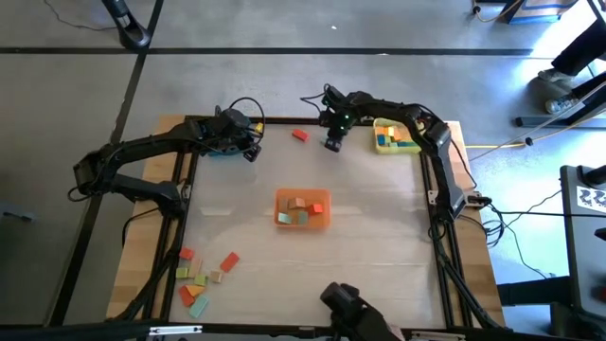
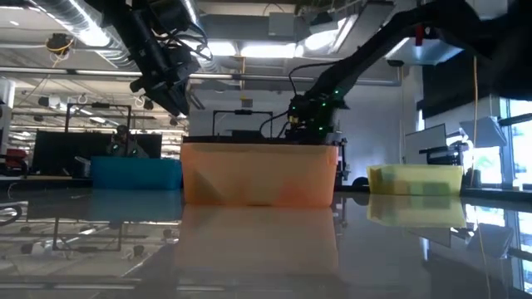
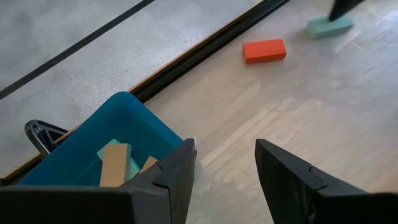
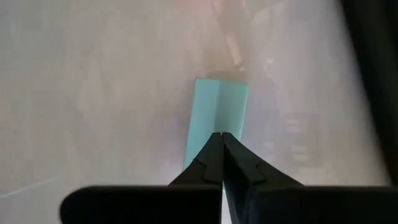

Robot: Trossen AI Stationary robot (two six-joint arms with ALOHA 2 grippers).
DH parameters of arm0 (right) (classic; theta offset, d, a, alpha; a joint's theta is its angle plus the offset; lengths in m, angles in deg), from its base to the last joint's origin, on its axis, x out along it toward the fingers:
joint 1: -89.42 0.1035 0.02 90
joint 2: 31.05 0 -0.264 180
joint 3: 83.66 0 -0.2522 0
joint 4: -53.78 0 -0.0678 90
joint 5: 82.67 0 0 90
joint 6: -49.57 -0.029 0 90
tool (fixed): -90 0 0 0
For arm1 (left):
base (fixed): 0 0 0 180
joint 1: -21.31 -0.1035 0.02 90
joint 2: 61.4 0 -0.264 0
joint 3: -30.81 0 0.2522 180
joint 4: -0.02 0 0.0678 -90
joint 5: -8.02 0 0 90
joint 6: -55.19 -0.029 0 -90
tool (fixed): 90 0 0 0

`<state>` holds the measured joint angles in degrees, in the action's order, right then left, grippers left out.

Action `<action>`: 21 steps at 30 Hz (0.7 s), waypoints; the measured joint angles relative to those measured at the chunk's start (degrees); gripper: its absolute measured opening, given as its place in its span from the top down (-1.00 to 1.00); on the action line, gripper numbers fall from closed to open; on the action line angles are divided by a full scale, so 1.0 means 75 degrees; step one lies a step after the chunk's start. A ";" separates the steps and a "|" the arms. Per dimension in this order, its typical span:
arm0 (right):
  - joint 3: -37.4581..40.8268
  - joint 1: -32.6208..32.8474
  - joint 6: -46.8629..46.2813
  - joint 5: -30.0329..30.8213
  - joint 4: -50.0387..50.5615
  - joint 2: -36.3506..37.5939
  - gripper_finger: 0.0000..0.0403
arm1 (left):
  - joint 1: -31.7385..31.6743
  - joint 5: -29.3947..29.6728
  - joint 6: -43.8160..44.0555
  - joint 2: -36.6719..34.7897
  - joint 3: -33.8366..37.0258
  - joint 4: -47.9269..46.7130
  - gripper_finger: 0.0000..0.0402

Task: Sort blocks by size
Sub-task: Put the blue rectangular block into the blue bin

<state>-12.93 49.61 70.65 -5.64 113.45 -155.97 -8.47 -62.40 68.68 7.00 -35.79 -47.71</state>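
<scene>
A light-blue block [image 4: 208, 106] lies flat on the table at the far centre and also shows in the left wrist view [image 3: 326, 27]. My right gripper [image 4: 222, 134] is shut, its tips right over this block; in the high view it [image 1: 332, 144] is left of the yellow tray [image 1: 379, 125]. A red block [image 1: 300, 135] lies flat just left of it. My left gripper [image 3: 225, 149] is open and empty, raised beside the blue tray [image 3: 93, 149], which holds tan and light-blue blocks. Several blocks [image 1: 199, 279] lie loose at the near left. My right gripper points down with its shut fingertips [image 4: 214, 146] over the light-blue block's middle [image 4: 217, 112]. The fingertips themselves hide the spot, so I cannot tell whether they touch the block. The block lies flat on the table.
The orange tray [image 1: 303, 194] with several blocks stands at the table's centre. The yellow tray holds several blocks. The blue tray [image 1: 223, 152] sits at the far left under my left arm. A dark frame rail [image 3: 205, 53] runs along the far edge.
</scene>
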 joint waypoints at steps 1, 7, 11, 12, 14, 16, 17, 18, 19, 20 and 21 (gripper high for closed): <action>0.0231 0.0000 -0.0008 -0.0014 -0.0006 0.0135 0.98 | 0.0000 0.0000 0.0000 0.0000 0.0000 -0.0001 0.23; 0.2126 0.0102 -0.0257 0.0227 -0.0959 0.1175 0.99 | 0.0006 -0.0003 0.0082 0.0000 0.0000 -0.0004 0.23; 0.3248 0.0412 -0.0361 0.0659 -0.1937 0.1892 0.98 | 0.0003 -0.0001 0.0111 0.0000 0.0000 0.0006 0.23; 0.3432 0.0501 -0.0382 0.0759 -0.2163 0.2061 0.98 | 0.0003 -0.0003 0.0133 0.0000 0.0000 0.0010 0.23; 0.3662 0.0681 -0.0395 0.1005 -0.2303 0.2330 0.99 | 0.0006 -0.0001 0.0140 0.0000 0.0000 0.0010 0.23; 0.3751 0.0841 -0.0392 0.1226 -0.2405 0.2583 0.99 | 0.0010 -0.0003 0.0120 0.0000 0.0000 0.0054 0.23; 0.3751 0.0909 -0.0376 0.1323 -0.2446 0.2750 0.99 | 0.0021 -0.0003 0.0122 0.0000 0.0000 0.0074 0.23; 0.3733 0.0966 -0.0376 0.1357 -0.2523 0.2931 0.98 | 0.0023 -0.0003 0.0120 0.0000 -0.0006 0.0074 0.23; 0.3708 0.1002 -0.0379 0.1362 -0.2575 0.3129 0.98 | 0.0043 -0.0003 0.0119 0.0000 -0.0006 0.0069 0.23; 0.3705 0.1033 -0.0374 0.1362 -0.2533 0.3298 0.98 | 0.0092 0.0000 0.0117 -0.0003 -0.0006 0.0063 0.23; 0.3707 0.1033 -0.0378 0.1361 -0.2442 0.3463 0.98 | 0.0145 0.0001 0.0091 -0.0008 -0.0006 0.0068 0.23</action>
<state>14.87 57.36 67.82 4.56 95.13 -129.99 -7.38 -62.40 69.36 6.94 -35.84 -47.20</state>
